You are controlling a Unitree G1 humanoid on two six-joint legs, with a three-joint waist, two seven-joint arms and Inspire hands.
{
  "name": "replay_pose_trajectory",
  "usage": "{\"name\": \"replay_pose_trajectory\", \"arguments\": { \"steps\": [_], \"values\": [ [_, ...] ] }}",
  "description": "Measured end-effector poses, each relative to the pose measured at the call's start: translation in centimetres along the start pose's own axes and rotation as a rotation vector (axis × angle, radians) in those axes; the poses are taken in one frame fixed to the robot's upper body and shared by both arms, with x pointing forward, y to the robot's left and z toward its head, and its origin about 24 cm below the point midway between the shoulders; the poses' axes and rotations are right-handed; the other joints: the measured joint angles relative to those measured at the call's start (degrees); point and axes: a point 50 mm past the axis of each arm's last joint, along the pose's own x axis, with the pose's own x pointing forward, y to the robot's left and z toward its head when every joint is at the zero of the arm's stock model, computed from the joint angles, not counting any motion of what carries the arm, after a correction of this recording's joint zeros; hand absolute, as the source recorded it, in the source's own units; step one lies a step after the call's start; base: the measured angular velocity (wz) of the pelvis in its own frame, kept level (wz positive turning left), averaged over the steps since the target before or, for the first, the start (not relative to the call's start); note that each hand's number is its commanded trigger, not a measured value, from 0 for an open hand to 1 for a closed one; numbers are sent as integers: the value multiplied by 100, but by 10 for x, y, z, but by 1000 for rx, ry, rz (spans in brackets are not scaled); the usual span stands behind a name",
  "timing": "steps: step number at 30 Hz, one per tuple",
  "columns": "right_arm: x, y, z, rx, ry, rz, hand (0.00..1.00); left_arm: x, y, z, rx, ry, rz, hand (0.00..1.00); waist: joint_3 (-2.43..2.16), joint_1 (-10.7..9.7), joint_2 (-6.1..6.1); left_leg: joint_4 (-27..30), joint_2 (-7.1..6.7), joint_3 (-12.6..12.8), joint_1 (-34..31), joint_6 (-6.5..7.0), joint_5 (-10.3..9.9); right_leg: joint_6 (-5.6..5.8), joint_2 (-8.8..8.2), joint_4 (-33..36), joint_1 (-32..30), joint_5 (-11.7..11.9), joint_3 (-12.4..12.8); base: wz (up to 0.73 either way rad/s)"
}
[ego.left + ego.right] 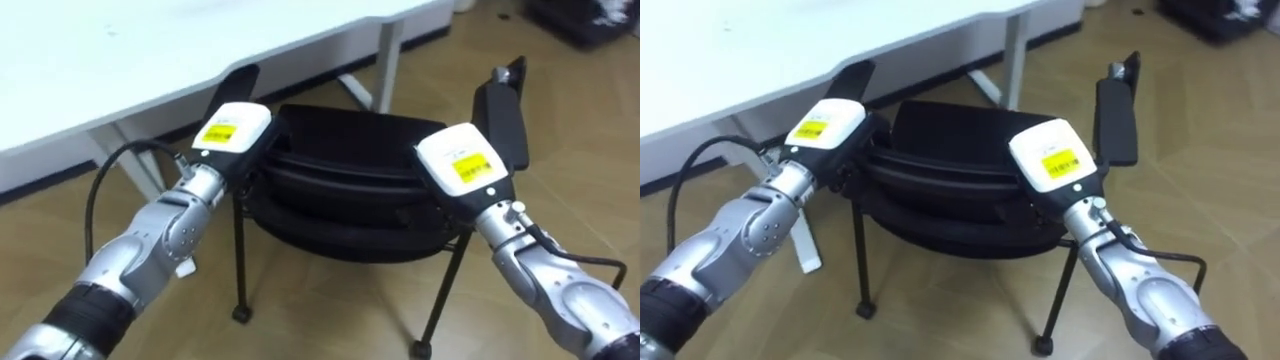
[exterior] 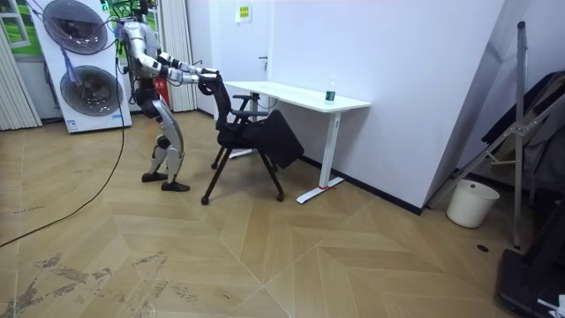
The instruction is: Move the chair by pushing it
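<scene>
Hands rest on the top edge of the black chair (image 1: 350, 200): my left hand (image 1: 232, 130) at nine o'clock on the backrest, my right hand (image 1: 465, 160) at three. The head camera gives me their backs, and the fingers drop behind the backrest, so I cannot tell whether they are curled or straight. The white desk (image 1: 150, 50) lies at eleven o'clock, just beyond the chair. The room view adds what I miss from above: the robot stands knees bent, arms stretched out, the chair between it and the desk, stacked white washers (image 2: 84, 66) behind it, a small bottle (image 2: 331, 92) on the desk, and a white bucket (image 2: 465, 203) at four o'clock by the wall.
</scene>
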Motion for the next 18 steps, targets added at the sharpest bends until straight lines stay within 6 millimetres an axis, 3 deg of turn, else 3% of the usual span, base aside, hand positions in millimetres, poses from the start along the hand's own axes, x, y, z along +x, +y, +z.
{"name": "replay_pose_trajectory", "arguments": {
  "steps": [4, 6, 7, 8, 9, 10, 11, 12, 13, 15, 16, 18],
  "values": [
    [8, -8, -2, -24, -7, -19, 100, 1, 2, -1, -6, 8, 37, 100, -8, 35, -10, -233, 72, 162, -297, -95, 472, -86, -115, -270, 81, -56, -622, 82],
    [10, -9, -2, -34, -7, -17, 100, 1, 2, -1, -14, 18, 42, 100, -11, 140, -28, -469, 60, 338, -371, -78, 609, 28, -129, -369, 133, -109, -732, 60],
    [10, -8, -1, -39, -11, -8, 100, -1, -2, -3, -21, 28, 37, 100, -21, 264, -19, -684, 28, 443, -470, -66, 628, 458, -84, -438, 167, -160, -750, 31],
    [11, -7, 1, -46, -19, 3, 100, -5, -7, -5, -33, 42, 29, 100, -43, 366, 56, -801, 86, 411, -662, 15, 783, 1229, -21, -301, 146, -199, -569, 27],
    [13, -8, 2, -50, -30, 0, 100, -6, -6, -7, -35, 45, 34, 100, -20, 419, 40, -648, 71, 396, -795, -5, 833, 1061, -34, 150, 0, -258, -11, 44],
    [17, -15, 6, -58, -55, -15, 100, -10, -3, -12, -54, 53, 48, 100, 18, 402, -131, -166, 46, 484, -1124, -62, 826, 771, -99, 781, -209, -745, 646, 46],
    [22, -18, 8, -71, -69, -2, 100, -12, -6, -14, -82, 77, 52, 100, -23, 463, -28, 25, 147, 449, -1358, -95, 855, 485, -176, 969, -213, -894, 482, 43],
    [23, -18, 8, -76, -71, 12, 100, -12, -8, -15, -91, 88, 40, 100, -58, 518, 27, -11, 173, 442, -1428, -102, 899, 500, -185, 926, -189, -902, 397, 17],
    [23, -18, 8, -81, -75, 24, 100, -13, -10, -15, -95, 89, 27, 100, -55, 615, 26, -187, 114, 453, -1499, -111, 992, 501, -197, 748, -100, -858, 291, 43],
    [19, -13, 9, -74, -75, 40, 100, -15, -13, -14, -93, 87, 20, 100, -63, 601, 49, -550, 7, 467, -1477, -101, 1270, 525, -189, 426, 171, -764, -4, 75],
    [17, -11, 10, -68, -74, 41, 100, -16, -13, -15, -87, 83, 16, 100, -35, 629, -2, -690, -56, 496, -1415, -93, 1420, 544, -186, 354, 290, -768, -124, 57],
    [15, -7, 12, -68, -77, 42, 100, -20, -15, -17, -83, 85, 8, 100, -33, 811, -31, -720, -65, 694, -1339, -61, 1613, 670, -177, 303, 380, -832, -203, 31]
  ]
}}
